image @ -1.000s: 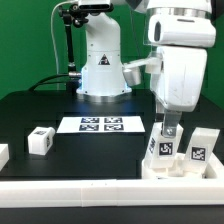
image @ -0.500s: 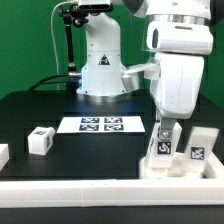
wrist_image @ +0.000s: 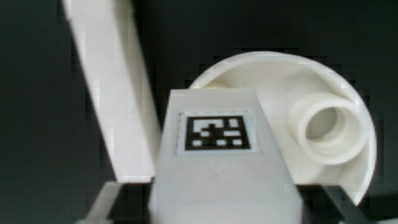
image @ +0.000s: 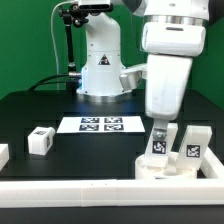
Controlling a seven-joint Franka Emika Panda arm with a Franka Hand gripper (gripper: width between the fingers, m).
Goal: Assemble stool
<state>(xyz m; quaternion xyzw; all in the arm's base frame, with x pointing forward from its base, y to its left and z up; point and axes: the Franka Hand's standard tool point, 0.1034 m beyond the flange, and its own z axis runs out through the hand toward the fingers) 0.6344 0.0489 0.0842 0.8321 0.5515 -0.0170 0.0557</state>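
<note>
My gripper (image: 160, 128) is shut on a white stool leg (image: 157, 145) with a marker tag and holds it upright on the round seat disc (image: 168, 170) at the front of the exterior view's right. A second leg (image: 193, 147) stands on the seat beside it. In the wrist view the held leg (wrist_image: 221, 140) fills the space between my fingers (wrist_image: 127, 204), in front of the seat disc (wrist_image: 267, 75) and its round socket (wrist_image: 326, 122). A loose leg (image: 40, 140) lies on the table at the exterior view's left.
The marker board (image: 101, 124) lies mid-table before the robot base (image: 100, 60). A long white border rail (image: 90, 190) runs along the front edge and also shows in the wrist view (wrist_image: 107, 100). Another white part (image: 3, 153) sits at the far left edge.
My arm has moved a little toward the exterior view's left with the leg in it. The seat disc and the standing leg have shifted the same way.
</note>
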